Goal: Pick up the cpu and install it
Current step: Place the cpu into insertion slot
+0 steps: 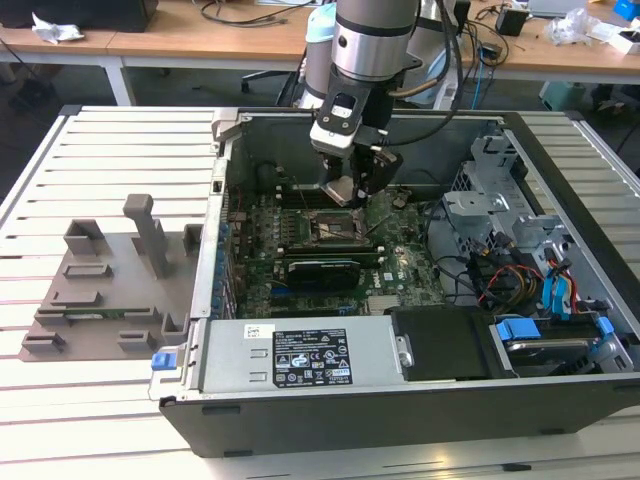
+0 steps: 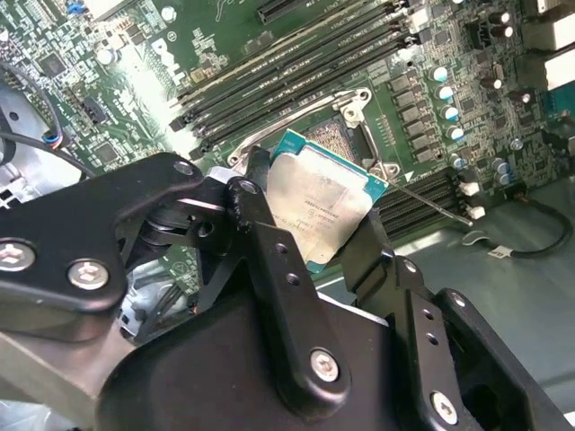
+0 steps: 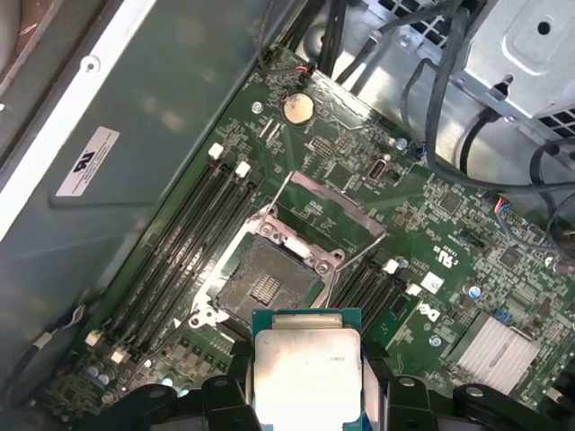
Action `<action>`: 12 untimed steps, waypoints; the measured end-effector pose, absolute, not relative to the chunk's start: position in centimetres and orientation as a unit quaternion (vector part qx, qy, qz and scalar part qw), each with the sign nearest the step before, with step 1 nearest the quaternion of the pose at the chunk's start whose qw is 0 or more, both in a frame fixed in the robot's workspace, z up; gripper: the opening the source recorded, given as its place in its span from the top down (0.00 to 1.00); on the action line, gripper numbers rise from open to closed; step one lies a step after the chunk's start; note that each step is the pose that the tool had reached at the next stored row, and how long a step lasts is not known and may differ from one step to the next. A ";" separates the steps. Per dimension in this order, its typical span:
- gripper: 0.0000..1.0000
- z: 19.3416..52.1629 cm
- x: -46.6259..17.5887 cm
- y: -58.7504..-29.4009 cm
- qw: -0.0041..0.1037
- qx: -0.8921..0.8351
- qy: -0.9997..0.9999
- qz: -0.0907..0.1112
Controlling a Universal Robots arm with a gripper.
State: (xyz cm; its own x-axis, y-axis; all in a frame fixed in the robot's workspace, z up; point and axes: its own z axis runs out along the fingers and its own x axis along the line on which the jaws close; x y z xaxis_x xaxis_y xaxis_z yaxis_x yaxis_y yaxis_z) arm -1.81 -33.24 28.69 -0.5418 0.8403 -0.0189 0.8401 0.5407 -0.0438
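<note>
The cpu [image 2: 322,204] [image 3: 305,364] [image 1: 342,190], a small flat square chip with a pale silver top and a green edge, is clamped between two black fingers [image 2: 265,238]. My gripper [image 1: 350,188] is shut on it and hangs over the open computer case [image 1: 190,340]. Just beneath the chip lies the motherboard's open socket [image 3: 267,285] [image 1: 338,227], its metal frame lifted up. The chip is above the socket, not touching it. In the second wrist view the chip covers much of the socket [image 2: 337,135].
Memory slots [image 3: 184,238] flank the socket on both sides. A black card [image 1: 322,270] lies across the board below the socket. Drive cages and cables [image 1: 520,260] fill the case on the exterior view's right. A grey fixture [image 1: 110,280] lies on the slatted table left of the case.
</note>
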 end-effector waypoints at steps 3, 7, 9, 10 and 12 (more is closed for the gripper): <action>0.45 28.7 -1.8 -33.2 0.003 -0.492 -0.870 0.024; 0.45 28.7 -1.8 -33.2 0.003 -0.510 -0.860 0.024; 0.45 28.7 -1.8 -33.2 0.003 -0.520 -0.854 0.024; 0.45 28.7 -1.8 -33.2 0.003 -0.527 -0.850 0.024; 0.45 28.7 -1.8 -33.2 0.004 -0.538 -0.842 0.024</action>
State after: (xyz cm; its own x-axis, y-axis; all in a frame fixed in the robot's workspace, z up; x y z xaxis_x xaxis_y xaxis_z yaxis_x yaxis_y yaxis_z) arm -1.81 -33.24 28.66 -0.4201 0.9073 -0.0192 0.9069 0.4190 -0.0440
